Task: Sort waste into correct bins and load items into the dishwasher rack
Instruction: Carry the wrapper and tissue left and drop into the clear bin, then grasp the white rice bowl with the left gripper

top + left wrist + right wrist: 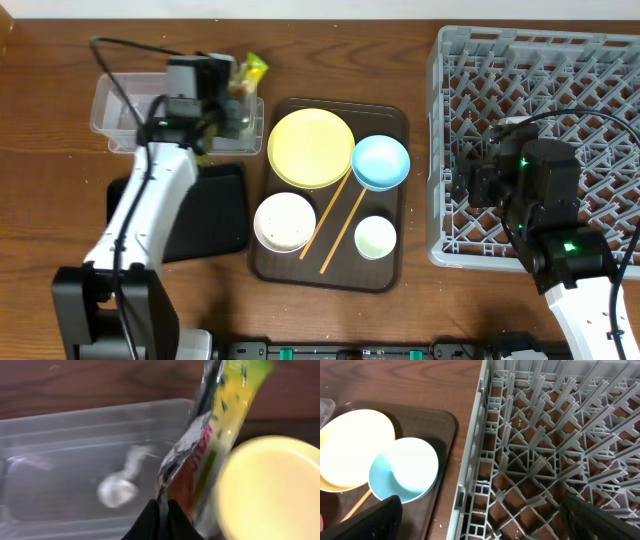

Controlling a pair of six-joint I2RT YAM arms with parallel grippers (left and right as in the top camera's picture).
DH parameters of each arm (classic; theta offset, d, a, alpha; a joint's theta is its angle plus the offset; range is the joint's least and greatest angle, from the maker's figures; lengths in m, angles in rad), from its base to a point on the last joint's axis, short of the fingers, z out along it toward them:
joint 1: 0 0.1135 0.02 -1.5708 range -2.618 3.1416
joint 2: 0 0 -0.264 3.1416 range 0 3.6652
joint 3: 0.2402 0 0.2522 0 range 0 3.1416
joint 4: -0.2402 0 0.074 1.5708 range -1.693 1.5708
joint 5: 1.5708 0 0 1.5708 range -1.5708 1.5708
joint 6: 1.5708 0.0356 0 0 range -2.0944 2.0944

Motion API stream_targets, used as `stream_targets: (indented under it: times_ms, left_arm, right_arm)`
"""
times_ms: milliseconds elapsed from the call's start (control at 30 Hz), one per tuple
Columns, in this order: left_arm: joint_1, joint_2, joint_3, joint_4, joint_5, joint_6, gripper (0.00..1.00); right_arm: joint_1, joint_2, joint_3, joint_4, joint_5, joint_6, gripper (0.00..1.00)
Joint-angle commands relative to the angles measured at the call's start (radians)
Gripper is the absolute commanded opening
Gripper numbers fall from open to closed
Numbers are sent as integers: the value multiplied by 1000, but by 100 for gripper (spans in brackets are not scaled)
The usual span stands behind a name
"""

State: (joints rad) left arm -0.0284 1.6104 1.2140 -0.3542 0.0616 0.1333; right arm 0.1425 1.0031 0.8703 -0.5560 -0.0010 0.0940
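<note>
My left gripper (237, 95) (162, 516) is shut on the green-yellow-orange snack wrapper (253, 68) (220, 425) and holds it over the right end of the clear tub (112, 112) (65, 445). A white crumpled scrap (116, 492) lies in the tub. The black tray (208, 212) lies below the tub. The yellow plate (310, 148) (270, 490) (357, 447), light blue bowl (381, 162) (405, 470), white bowl (285, 222), small cup (375, 237) and chopsticks (335, 222) rest on the brown serving tray (395, 120). My right gripper (468, 185) (480, 520) is open and empty over the left edge of the grey rack (560, 90) (545, 435). I cannot make out the food bits.
The brown serving tray (447, 425) sits between the bins and the rack, close to the rack's left wall. Bare wooden table (60, 200) lies left of the black tray and along the front edge.
</note>
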Motion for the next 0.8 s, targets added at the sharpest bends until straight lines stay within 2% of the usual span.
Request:
stream_targets:
  times_ms: [0, 67, 100, 167, 267, 400, 600, 667, 767]
  left_arm:
    - [59, 27, 9, 21, -25, 4, 17]
    - [84, 38, 9, 24, -25, 4, 41]
    - [92, 40, 9, 24, -25, 3, 48]
    - [100, 39, 10, 24, -25, 4, 57]
    - [100, 28, 10, 27, -24, 3, 63]
    - [99, -10, 10, 1, 10, -77, 64]
    - [80, -94, 10, -187, 329, -349, 64]
    - [55, -113, 10, -256, 330, -414, 70]
    - [-6, -117, 9, -338, 285, -418, 79]
  right_arm:
    - [8, -8, 25, 3, -4, -13, 99]
    - [8, -8, 25, 3, -4, -13, 99]
    - [8, -8, 25, 3, -4, -13, 99]
    - [8, -8, 25, 3, -4, -13, 99]
    - [8, -8, 25, 3, -4, -13, 99]
    - [8, -8, 25, 3, -4, -13, 99]
    - [8, -8, 25, 2, -4, -13, 99]
    - [8, -8, 25, 3, -4, -13, 99]
    - [8, -8, 25, 3, -4, -13, 99]
